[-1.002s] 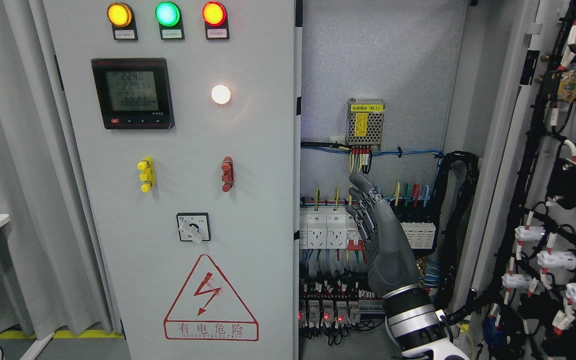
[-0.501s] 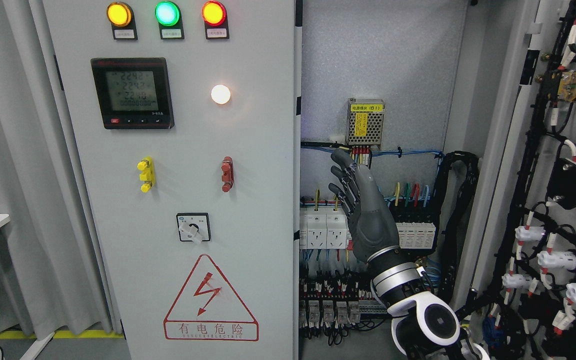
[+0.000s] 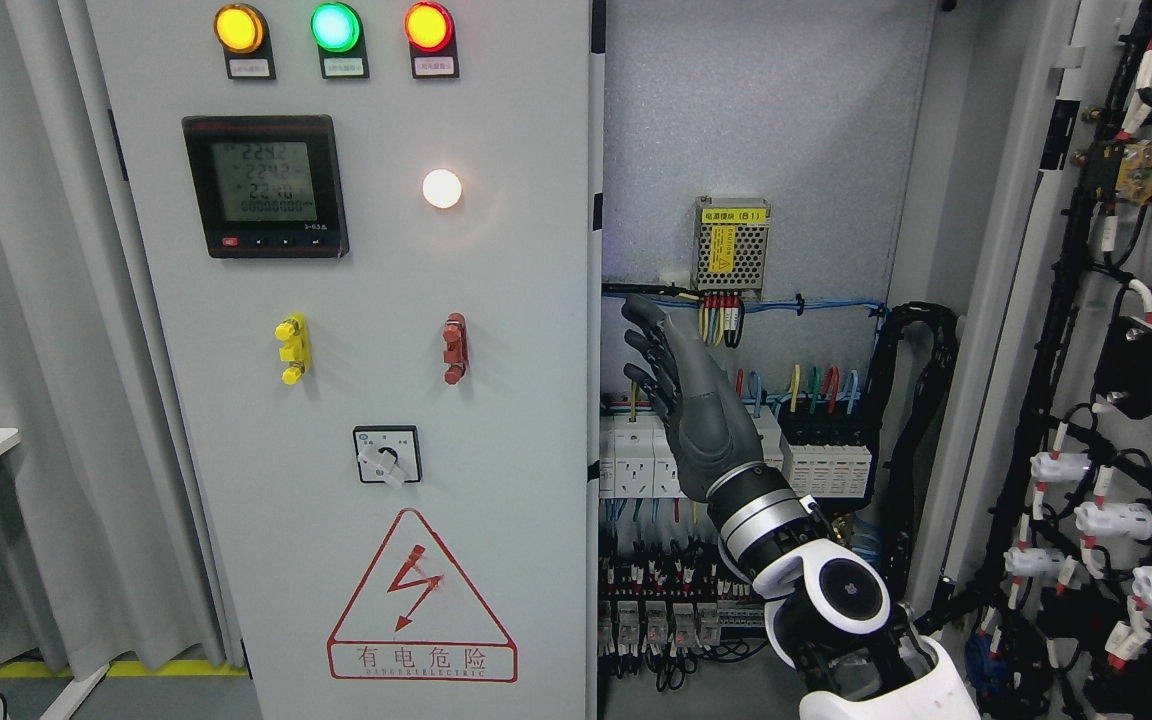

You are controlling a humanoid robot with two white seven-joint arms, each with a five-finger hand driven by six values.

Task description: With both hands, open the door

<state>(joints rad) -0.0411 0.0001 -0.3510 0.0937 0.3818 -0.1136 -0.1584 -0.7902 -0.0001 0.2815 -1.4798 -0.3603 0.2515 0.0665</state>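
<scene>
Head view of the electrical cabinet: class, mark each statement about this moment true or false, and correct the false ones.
1. The right hand is in front of the open compartment, fingers spread, holding nothing. True.
2. The grey left cabinet door stands wide open. False: it is closed.
3. The three round lamps at the top are lit. True.
4. The left hand grips the red handle. False: no left hand shows.

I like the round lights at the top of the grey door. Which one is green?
The middle light is green. The light to its left is orange-yellow, and the light to its right is red.
</scene>
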